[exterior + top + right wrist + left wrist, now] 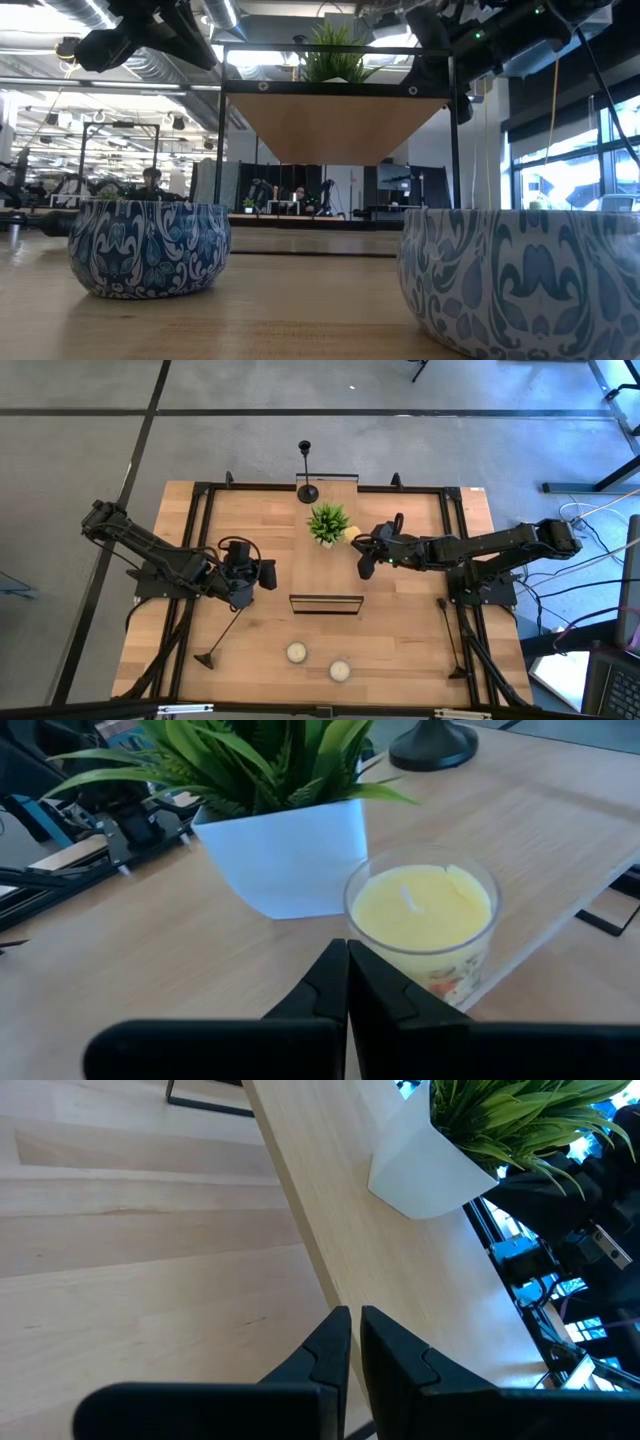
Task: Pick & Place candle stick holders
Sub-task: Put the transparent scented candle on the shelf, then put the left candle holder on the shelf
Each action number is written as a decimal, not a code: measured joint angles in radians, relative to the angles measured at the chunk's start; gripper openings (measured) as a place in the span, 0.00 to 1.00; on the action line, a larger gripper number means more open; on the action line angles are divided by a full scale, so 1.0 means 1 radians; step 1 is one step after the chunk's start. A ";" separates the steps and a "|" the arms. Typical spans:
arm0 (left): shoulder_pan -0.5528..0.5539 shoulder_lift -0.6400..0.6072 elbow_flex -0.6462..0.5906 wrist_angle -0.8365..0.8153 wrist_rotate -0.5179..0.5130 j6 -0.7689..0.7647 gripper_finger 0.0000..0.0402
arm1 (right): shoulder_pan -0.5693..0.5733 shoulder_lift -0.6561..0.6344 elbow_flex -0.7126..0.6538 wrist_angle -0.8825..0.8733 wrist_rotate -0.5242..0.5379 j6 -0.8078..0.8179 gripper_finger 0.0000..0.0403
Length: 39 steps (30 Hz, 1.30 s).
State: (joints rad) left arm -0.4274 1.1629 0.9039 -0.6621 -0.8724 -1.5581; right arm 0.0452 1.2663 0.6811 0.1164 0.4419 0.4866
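3 candle stick holders show from above. 1 [306, 472] stands upright at the bench [400, 630] edge just behind the potted plant [328, 522]. Another [224, 640] lies flat, well to the plant's front-left, and a 3rd [451, 640] to its front-right.

They look like stiff, thin, light metal with heavier bases, so they are probably tippy; gripping mid-rod seems safest.

The left claw [243, 575], left of the plant, is nearly closed and empty. The right claw [364, 556], just right of the plant beside a yellow candle [422, 915], is closed and empty. Open room lies in front of the plant.
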 joint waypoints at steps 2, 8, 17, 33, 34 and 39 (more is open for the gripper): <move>0.000 0.000 0.000 0.000 0.000 0.000 0.05 | 0.000 0.000 0.000 0.000 -0.001 0.000 0.02; 0.000 0.000 0.000 0.000 0.000 0.000 0.05 | 0.000 0.000 0.000 0.001 -0.013 0.000 0.02; 0.000 0.000 0.000 0.000 -0.001 0.013 0.05 | 0.059 0.000 0.009 -0.013 -0.088 0.002 0.02; 0.000 -0.115 0.000 0.054 0.068 0.322 0.05 | 0.202 -0.001 0.410 -0.299 -0.052 0.003 0.02; -0.001 -0.124 0.000 0.067 0.079 0.352 0.05 | 0.211 -0.001 0.437 -0.304 -0.050 0.008 0.02; -0.027 -0.150 0.000 0.112 0.126 0.480 0.05 | 0.276 -0.001 0.543 -0.308 -0.050 0.012 0.02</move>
State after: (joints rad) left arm -0.4549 1.0128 0.9039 -0.5499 -0.7468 -1.0785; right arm 0.3216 1.2652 1.2239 -0.1914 0.3920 0.4984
